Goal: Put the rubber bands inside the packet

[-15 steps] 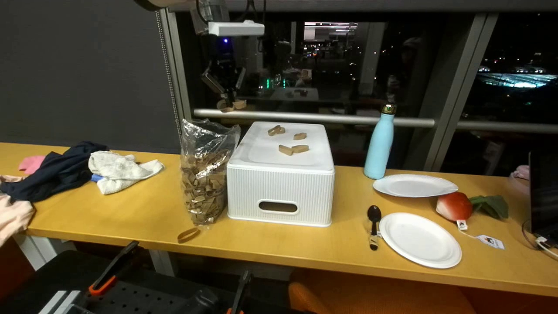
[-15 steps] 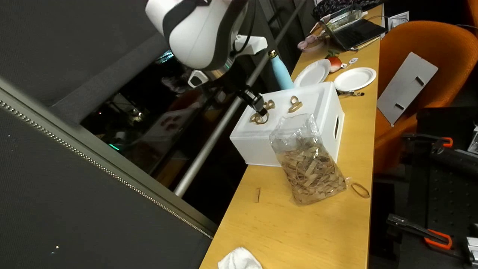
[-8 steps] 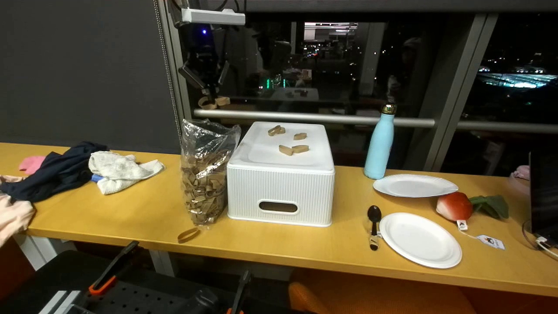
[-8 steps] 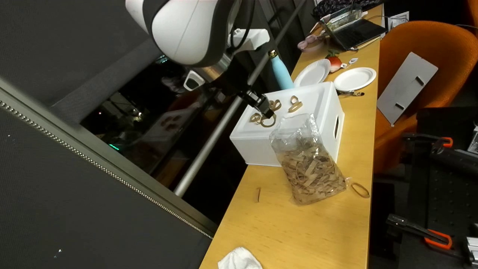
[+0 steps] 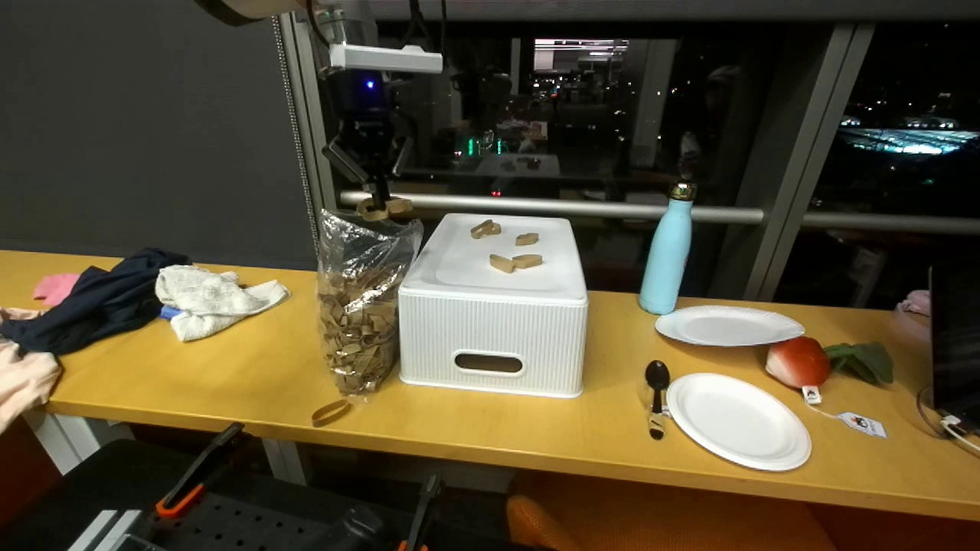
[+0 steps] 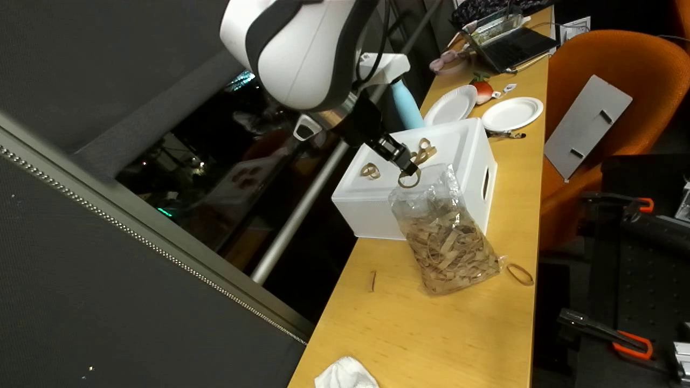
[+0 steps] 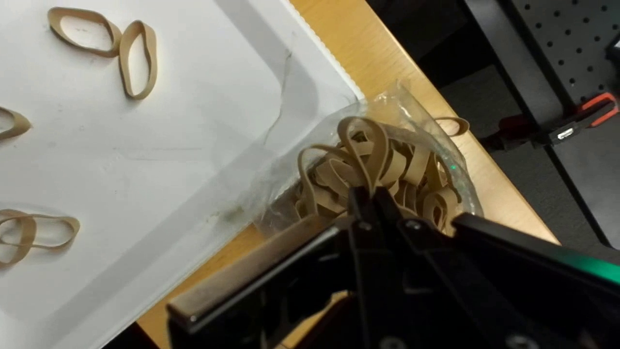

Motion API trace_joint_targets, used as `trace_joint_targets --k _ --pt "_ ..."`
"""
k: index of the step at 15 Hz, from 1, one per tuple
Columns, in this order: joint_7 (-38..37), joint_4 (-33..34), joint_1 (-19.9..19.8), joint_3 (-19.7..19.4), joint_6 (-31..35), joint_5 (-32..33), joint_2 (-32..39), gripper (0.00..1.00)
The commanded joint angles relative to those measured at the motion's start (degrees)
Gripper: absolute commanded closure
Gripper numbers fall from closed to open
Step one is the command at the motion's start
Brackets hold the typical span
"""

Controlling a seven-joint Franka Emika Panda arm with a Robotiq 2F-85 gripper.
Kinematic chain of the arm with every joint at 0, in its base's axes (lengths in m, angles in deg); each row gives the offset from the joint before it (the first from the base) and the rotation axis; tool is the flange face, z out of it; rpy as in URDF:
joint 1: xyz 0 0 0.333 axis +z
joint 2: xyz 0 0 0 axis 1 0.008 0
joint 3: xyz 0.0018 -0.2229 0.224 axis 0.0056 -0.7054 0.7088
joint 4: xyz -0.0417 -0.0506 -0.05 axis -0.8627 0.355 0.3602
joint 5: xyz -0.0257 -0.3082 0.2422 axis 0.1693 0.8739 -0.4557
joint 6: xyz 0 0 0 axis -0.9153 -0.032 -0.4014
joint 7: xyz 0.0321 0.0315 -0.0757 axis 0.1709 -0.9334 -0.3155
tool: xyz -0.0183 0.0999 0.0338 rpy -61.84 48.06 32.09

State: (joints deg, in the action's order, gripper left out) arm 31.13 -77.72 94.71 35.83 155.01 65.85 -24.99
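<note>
dark window (image 5: 582, 130), lights (image 5: 915, 140) showing | grey blind (image 5: 138, 138) beside it | wooden table (image 5: 230, 375) below | orange chair (image 6: 647, 134) alongside

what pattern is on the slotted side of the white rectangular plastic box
Fine vertical ribs; the white rectangular plastic box shows them best in an exterior view.

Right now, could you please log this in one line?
gripper: shut on rubber band loops; packet: mouth open below; release: pending; more bands: on white box

Robot gripper (image 7: 372, 192) and pinched rubber bands (image 7: 382, 156), higher half a second ago, dip to the mouth of the packet (image 6: 445, 237), nearer the tabletop (image 6: 447, 339) edge by the orange chair (image 6: 641, 129).
</note>
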Motion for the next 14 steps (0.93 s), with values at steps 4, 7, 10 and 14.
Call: trace_joint_targets --k 4,7,10,14 --pt "-0.2 0.0 0.0 0.7 0.7 1.7 2.8 0.99" --pt "-0.6 -0.2 0.3 0.8 0.3 2.1 2.6 0.63" --pt "-1.2 -0.5 0.7 0.9 0.4 2.7 1.2 0.42" --pt "-1.6 0.2 0.1 0.3 1.1 3.4 -0.3 0.13"
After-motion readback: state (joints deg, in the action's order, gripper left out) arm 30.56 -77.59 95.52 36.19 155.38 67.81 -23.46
